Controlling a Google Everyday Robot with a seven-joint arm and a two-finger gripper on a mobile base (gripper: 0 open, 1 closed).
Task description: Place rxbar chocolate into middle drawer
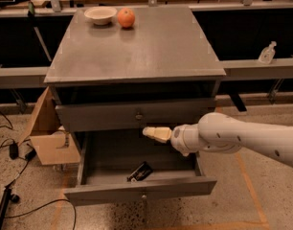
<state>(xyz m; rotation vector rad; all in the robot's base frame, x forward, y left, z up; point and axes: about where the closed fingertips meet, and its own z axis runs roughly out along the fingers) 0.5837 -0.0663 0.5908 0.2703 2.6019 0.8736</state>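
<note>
The rxbar chocolate (140, 172), a small black bar with pale print, lies flat on the floor of the open middle drawer (139, 192), near its front wall. The drawer is pulled out, its round knob facing front. My gripper (151, 133) is above the drawer, just under the closed upper drawer front, and holds nothing. It is raised clear of the bar, up and slightly right of it. My white arm reaches in from the right.
A white bowl (100, 15) and an orange (126, 17) sit at the back of the cabinet top (137, 47). A cardboard box (48, 135) stands left of the cabinet, cables lie on the floor at left, and a bottle (266, 53) rests on the right rail.
</note>
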